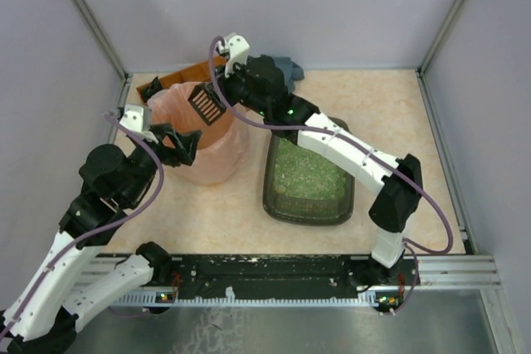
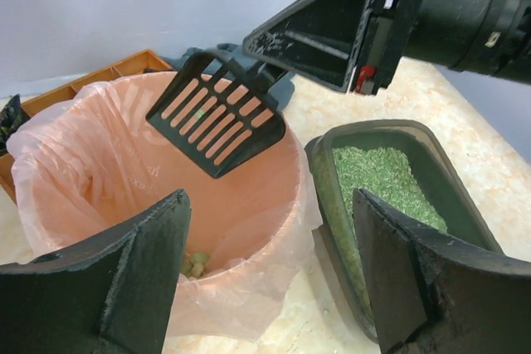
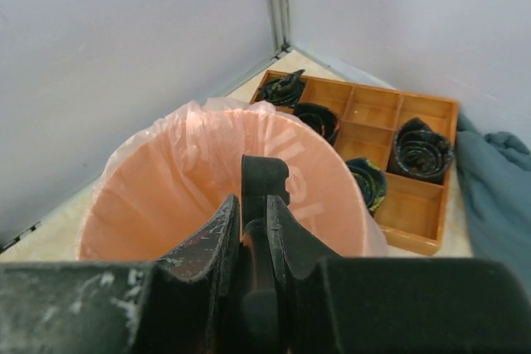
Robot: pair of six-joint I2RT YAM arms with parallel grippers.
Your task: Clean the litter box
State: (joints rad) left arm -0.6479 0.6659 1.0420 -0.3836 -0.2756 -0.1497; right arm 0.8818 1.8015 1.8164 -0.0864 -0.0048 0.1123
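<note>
Pink plastic bag lines one round bin (image 1: 217, 163), our landmark on the pale marbled table (image 1: 398, 122).

Litter box (image 1: 307, 215): one, dark grey-green. It sits just to the right of the bin, almost touching the bag, with its long side running alongside. A bed of pale green granules fills it.

Scoop (image 2: 217, 115): one, black and slotted. It hangs above the bin's mouth toward the far rim, blade tilted down, and touches nothing below. We count seven slots.

Right gripper (image 3: 253, 234): reaches over the far side of the bin. Its two fingers are closed tight on the scoop's handle, which stands up between them.

Left gripper (image 2: 270, 271): at the near left rim of the bin, facing it. Its two fingers are spread wide with nothing between them.

Inside the bin, at the bottom, lie two pale lumps (image 2: 197, 264), as far as we can make out.

Orange compartmented tray (image 3: 413, 205): one, behind the bin against the back wall. The bin hides part of it, so we leave the cells uncounted. Four dark coils (image 3: 421, 148) are visible, each in its own cell.

Blue-grey cloth (image 3: 494, 196): one piece, behind the bin, beside the tray's right end.
</note>
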